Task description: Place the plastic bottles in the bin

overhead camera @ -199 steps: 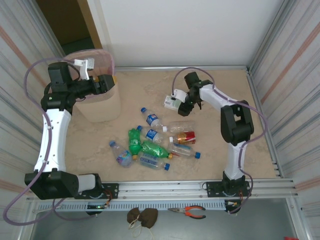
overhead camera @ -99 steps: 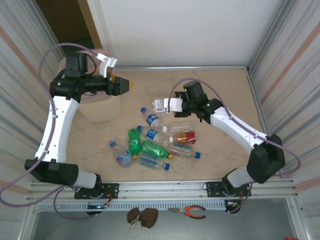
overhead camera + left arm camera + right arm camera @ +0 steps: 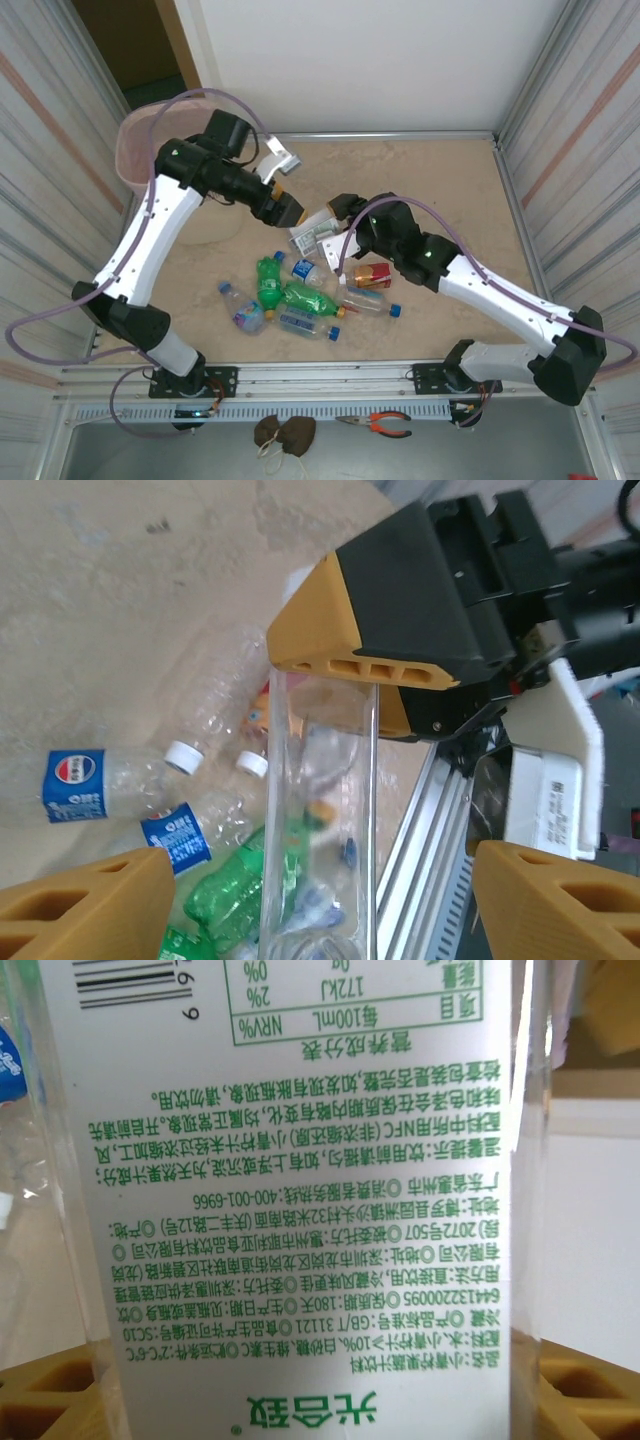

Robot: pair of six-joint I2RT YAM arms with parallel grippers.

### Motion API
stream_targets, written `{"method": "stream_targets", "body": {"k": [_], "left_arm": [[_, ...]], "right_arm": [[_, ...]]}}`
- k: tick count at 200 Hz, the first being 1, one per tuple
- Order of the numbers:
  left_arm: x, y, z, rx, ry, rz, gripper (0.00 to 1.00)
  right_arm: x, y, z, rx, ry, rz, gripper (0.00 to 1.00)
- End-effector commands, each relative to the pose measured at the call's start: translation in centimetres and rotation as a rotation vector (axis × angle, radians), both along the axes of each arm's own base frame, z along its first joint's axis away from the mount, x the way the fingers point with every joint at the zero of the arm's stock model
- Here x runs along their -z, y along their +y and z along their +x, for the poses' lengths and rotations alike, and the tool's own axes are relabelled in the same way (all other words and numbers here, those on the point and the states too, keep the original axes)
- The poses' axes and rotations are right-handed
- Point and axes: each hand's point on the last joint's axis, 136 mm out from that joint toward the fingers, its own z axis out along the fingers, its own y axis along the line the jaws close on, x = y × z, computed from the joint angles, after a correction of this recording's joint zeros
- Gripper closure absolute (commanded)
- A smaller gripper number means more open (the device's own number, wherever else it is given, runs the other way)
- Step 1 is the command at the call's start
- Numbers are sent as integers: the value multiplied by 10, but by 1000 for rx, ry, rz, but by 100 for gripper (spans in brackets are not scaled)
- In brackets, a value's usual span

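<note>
My right gripper (image 3: 332, 228) is shut on a clear square plastic bottle (image 3: 312, 230) with a white label (image 3: 300, 1210) printed in green, held above the floor. My left gripper (image 3: 288, 212) is at the bottle's other end. Its orange fingers (image 3: 90, 905) are open and stand wide on either side of the clear body (image 3: 320, 810) without touching it. An orange finger (image 3: 320, 620) of the right gripper clamps the far end. Several plastic bottles lie in a pile below, among them a green one (image 3: 268, 283) and a red-labelled one (image 3: 370, 275). The pink bin (image 3: 128, 150) stands at the far left, partly behind my left arm.
Blue-labelled bottles (image 3: 75, 785) lie on the marble floor under the left gripper. Corrugated walls close in on both sides. The aluminium rail (image 3: 330, 375) runs along the front, with pliers (image 3: 378, 425) on the ledge beyond it.
My left arm has swung away from the bin to the middle. My right arm has carried the white-labelled bottle left and nearer, so the two grippers now meet at it.
</note>
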Motion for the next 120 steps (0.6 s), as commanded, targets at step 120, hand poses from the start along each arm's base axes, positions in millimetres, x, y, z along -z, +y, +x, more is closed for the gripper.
{"method": "stream_targets", "body": {"k": [120], "left_arm": [[37,-25,-22,106,70,205,41]], "right_arm": [[-36,5,-15,-46,-185,-35,59]]}}
